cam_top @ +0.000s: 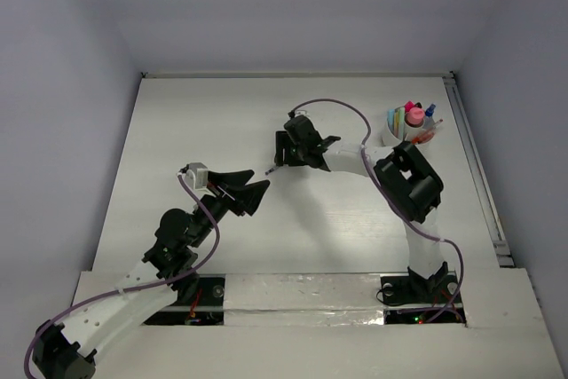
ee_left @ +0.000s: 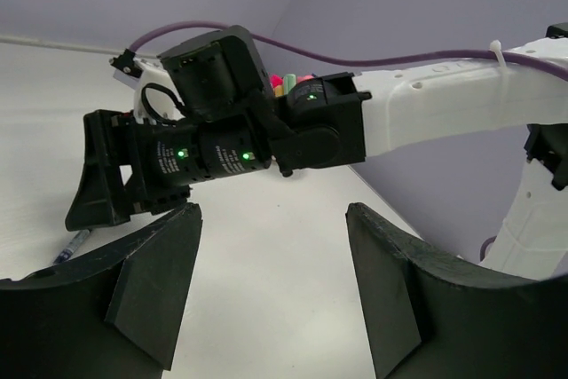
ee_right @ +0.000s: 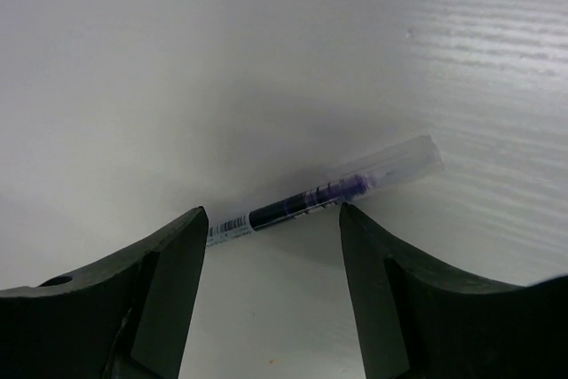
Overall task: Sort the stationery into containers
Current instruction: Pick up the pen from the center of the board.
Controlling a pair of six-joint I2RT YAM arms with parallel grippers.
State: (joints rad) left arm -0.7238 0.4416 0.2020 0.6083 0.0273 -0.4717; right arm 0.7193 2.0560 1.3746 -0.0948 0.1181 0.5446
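Your right gripper with fingers spread wide, a clear-capped pen flat on the table just past their tips, lying across the gap, your left gripper fingers likewise apart, holding nothing, the white cup of markers well away from both.

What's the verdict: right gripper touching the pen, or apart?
Cannot tell. Right wrist view: pen crosses the open right gripper, its outline meeting both fingertips; depth unclear.
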